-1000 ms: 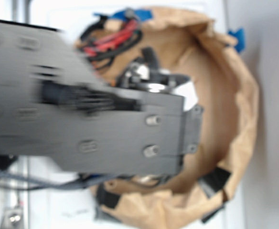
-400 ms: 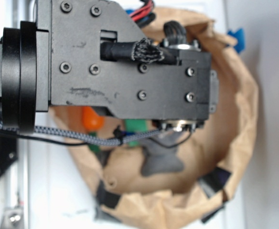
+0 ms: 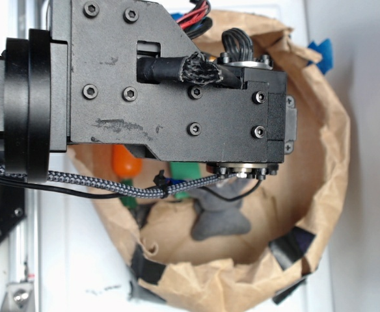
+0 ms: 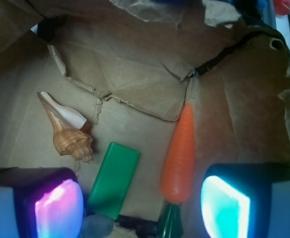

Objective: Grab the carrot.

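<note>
Item 1, carrot (image 4: 181, 156): on my wrist feed it lies on the brown paper floor of the bag (image 4: 135, 74), pointed tip toward the top of the picture, dark green stem (image 4: 170, 220) at the lower edge. In the exterior view I see only a patch of its orange (image 3: 125, 162) below the arm housing (image 3: 170, 84).

Item 2, end effector (image 4: 142, 206): 2 fingers spread wide, holding nothing. The pad lit pink-violet (image 4: 59, 208) sits at lower left, the pad lit cyan (image 4: 224, 208) at lower right. The carrot's wide end lies between them, nearer the cyan pad and just beside it (I cannot tell whether they touch).

Item 3, green block (image 4: 114, 179): flat, rectangular, lying just beside the carrot on its left, between the 2 pads.

Item 4, seashell (image 4: 65, 131): tan, spiral, resting left of the block and apart from the carrot.

Item 5, grey object (image 3: 219, 218): dark, lumpy, on the bag floor in the exterior view; I cannot identify it.

Item 6, braided cable (image 3: 99, 188): runs across below the housing.
</note>
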`<action>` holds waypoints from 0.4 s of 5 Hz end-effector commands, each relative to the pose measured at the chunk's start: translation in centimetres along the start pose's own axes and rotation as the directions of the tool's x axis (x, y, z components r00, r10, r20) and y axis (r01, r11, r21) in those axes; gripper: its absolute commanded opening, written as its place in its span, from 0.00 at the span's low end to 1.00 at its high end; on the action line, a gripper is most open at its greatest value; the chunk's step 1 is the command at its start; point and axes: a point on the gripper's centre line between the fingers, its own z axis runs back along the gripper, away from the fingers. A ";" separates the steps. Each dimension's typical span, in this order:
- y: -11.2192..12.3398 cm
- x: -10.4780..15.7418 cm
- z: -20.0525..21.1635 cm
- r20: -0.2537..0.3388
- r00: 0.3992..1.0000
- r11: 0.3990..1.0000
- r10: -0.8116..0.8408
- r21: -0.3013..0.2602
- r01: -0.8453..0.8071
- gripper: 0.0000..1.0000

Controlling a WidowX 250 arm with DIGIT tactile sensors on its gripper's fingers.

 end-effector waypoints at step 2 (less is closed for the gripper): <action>0.8 -1.9 -2.9 0.093 0.982 0.976 -0.166 -0.126 0.177 1.00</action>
